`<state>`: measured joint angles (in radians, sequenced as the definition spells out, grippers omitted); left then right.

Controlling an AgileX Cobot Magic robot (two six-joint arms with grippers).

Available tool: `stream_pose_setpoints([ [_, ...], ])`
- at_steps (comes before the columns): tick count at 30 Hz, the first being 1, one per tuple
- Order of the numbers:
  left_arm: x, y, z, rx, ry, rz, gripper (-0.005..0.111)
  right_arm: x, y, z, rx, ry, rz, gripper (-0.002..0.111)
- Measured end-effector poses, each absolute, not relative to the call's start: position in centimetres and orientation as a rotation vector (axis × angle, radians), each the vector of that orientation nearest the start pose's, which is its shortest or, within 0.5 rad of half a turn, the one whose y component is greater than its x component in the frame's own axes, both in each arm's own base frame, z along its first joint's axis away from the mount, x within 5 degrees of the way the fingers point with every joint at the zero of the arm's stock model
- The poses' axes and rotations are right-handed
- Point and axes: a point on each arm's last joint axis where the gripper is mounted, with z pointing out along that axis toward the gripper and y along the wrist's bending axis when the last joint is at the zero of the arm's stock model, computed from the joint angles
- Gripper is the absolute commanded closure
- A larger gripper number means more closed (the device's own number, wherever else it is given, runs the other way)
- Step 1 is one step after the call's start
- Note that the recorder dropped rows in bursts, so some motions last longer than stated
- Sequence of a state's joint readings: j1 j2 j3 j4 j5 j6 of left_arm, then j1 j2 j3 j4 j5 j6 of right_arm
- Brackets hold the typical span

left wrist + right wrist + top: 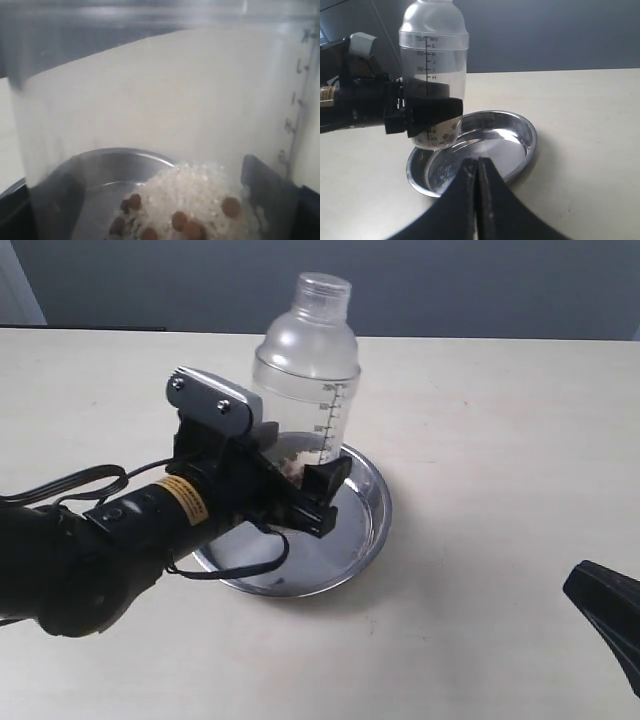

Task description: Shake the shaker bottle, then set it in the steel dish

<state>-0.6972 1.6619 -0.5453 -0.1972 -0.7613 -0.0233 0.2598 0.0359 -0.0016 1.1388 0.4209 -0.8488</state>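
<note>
Step in hand: the setting-down, by my judgement; the shaking looks to be over, since the bottle stands upright and low above the dish.
Steel dish (352, 540): directly below the left gripper, its flat bottom bare and shiny.
Shaker bottle (305, 360): upright between the left gripper's jaws, gripped low on its clear wall. Its base is over the side of the dish nearest that gripper's wrist; whether it touches the steel I cannot tell.
Left gripper (298, 462): jaws spread wide and clamped on the bottle from both sides.
Right gripper (475, 167): fingers pressed together, holding nothing, well apart from the left gripper and well above the dish.
Bits (190, 205): brown and white, heaped on the bottle's bottom, just ahead of the left gripper's palm.
Next move: lower until the base sits flat inside the rim, not on its slope, then part the jaws and back away without tipping the bottle.
Room: plain grey-blue wall (450, 285) beyond the gripper.
Table (480, 390): pale, smooth, matte, under everything.
</note>
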Motion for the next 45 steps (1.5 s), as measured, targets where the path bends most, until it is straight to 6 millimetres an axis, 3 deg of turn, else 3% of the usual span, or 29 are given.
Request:
stream_pose_setpoints([
  [7, 24.2, -17.7, 16.4, 0.334, 1.867, -0.433, 0.107, 4.2, 4.6, 19.6, -0.295, 1.719, 0.703, 0.109],
  [19, 25.0, -18.0, 11.5, 0.293, 1.870, -0.423, 0.107, 4.2, 4.6, 19.6, -0.295, 1.719, 0.703, 0.109],
  [24, 26.7, -18.2, 10.8, 0.257, 1.786, -0.419, 0.107, 4.2, 4.6, 19.6, -0.295, 1.719, 0.703, 0.109],
  [29, 28.3, -18.6, 8.4, 0.239, 1.812, -0.397, 0.107, 4.2, 4.6, 19.6, -0.295, 1.719, 0.703, 0.109],
  [45, 29.5, -18.7, 8.0, 0.249, 1.770, -0.382, 0.107, 4.2, 4.6, 19.6, -0.295, 1.719, 0.703, 0.109],
])
